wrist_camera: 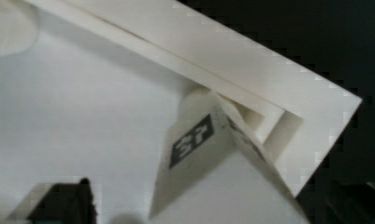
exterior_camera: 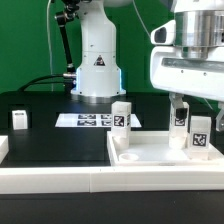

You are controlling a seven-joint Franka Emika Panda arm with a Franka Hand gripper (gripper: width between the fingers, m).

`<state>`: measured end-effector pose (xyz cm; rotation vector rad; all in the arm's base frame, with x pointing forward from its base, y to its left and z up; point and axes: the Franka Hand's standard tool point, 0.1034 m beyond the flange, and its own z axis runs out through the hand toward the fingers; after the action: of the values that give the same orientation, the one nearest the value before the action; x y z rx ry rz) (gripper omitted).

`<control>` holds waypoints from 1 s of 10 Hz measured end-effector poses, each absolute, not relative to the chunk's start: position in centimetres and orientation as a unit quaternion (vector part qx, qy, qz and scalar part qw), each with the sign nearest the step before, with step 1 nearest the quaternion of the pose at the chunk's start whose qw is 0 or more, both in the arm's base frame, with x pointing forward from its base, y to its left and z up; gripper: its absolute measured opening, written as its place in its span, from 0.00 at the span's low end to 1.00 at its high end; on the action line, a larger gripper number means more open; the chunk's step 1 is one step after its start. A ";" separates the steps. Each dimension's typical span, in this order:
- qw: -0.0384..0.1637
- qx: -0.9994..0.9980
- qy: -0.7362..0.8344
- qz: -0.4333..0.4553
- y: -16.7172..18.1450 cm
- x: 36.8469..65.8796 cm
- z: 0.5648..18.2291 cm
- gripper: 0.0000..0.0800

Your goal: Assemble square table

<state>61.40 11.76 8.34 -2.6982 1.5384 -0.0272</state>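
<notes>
Gripper [exterior_camera: 181,104] spread, empty. Leg [exterior_camera: 180,121] just below it: we judge light, stiff, slick plastic; grip flat sides near top, clear of tabletop [exterior_camera: 150,160] beneath.

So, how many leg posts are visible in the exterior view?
4. One leg post lies on its side at the exterior view's far left; a second stands beside the marker board; a third and fourth at the square tabletop's right end. Others may be hidden.

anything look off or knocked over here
One leg post on its side stands out: the square table top lies flat and the other leg posts in view stand upright; that one lies apart at the exterior view's left.
</notes>
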 end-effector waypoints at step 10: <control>-0.012 -0.987 0.161 -0.024 11.0 61.8 8.0 0.81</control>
<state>61.79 11.02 7.98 -3.1237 0.5103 -0.0770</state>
